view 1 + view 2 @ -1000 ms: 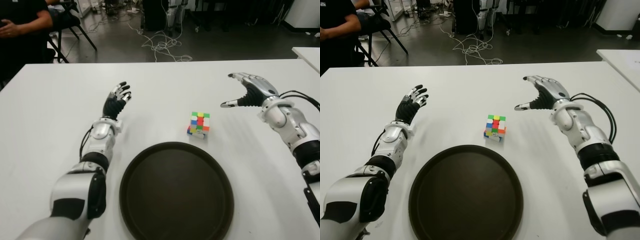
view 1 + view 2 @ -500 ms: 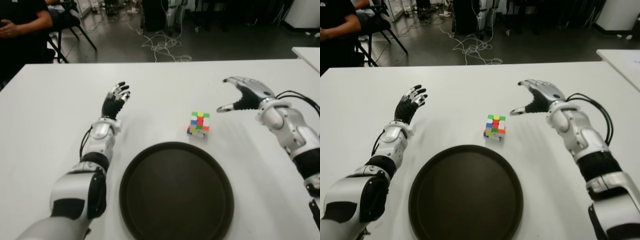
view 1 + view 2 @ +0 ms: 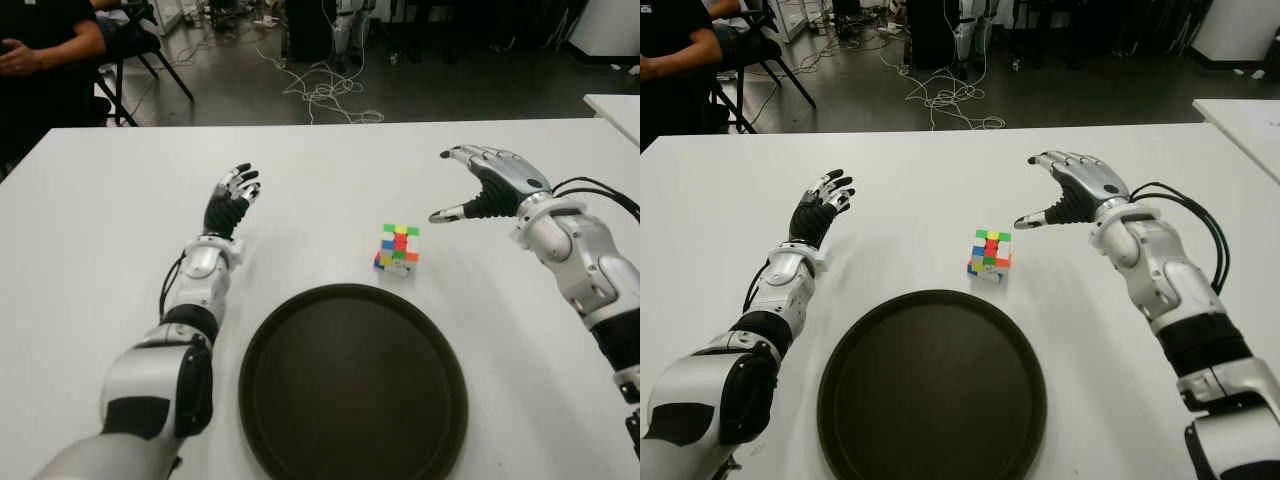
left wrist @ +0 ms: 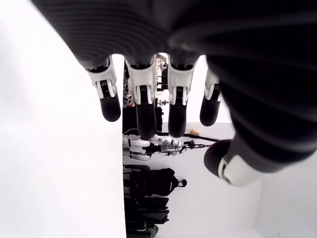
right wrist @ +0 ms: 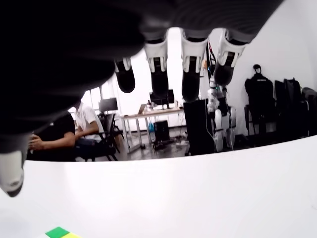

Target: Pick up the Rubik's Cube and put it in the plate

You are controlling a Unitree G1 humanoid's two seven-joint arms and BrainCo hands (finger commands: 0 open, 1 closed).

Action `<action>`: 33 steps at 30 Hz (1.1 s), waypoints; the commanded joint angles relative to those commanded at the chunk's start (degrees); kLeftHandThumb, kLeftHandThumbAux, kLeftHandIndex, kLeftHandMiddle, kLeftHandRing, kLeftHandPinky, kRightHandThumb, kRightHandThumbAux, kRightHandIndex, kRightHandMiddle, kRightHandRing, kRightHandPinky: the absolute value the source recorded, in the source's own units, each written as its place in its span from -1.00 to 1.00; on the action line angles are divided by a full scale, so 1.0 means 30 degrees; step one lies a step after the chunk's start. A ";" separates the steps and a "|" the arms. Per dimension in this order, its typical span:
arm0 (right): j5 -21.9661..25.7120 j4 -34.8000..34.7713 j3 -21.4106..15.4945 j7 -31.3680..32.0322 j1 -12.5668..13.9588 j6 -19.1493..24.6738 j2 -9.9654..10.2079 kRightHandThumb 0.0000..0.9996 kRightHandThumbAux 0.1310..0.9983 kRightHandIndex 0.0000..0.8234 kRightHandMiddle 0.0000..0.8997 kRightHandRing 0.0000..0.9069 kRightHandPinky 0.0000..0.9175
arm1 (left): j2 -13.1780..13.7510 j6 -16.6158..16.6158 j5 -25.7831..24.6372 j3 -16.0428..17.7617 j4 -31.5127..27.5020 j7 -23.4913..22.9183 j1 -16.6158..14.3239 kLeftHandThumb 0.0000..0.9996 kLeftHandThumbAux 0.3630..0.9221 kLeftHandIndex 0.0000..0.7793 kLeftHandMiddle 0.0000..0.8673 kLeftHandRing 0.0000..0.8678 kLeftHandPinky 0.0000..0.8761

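Note:
The Rubik's Cube (image 3: 398,249) stands on the white table (image 3: 90,220), just beyond the far rim of the dark round plate (image 3: 353,384). My right hand (image 3: 478,186) hovers open above the table, up and to the right of the cube, with its fingers spread and its thumb pointing toward the cube. It touches nothing. A green corner of the cube (image 5: 58,232) shows at the edge of the right wrist view. My left hand (image 3: 232,200) is open on the left side of the table, well apart from the cube.
A seated person (image 3: 40,50) is at the far left beyond the table. Cables (image 3: 320,90) lie on the floor behind. A second white table (image 3: 615,105) shows at the far right.
My right hand has drifted left toward the cube and stayed open. The cube, the plate and my left hand have not moved.

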 joint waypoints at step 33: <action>-0.0337 0.0503 -0.0539 -0.4831 0.0310 -0.1171 0.0955 -0.99 -0.33 -1.00 -0.86 -0.86 -0.81 | 0.0187 0.0092 0.0235 -0.0220 0.0074 0.0064 -0.0051 -1.00 -0.06 -0.62 -0.59 -0.69 -0.76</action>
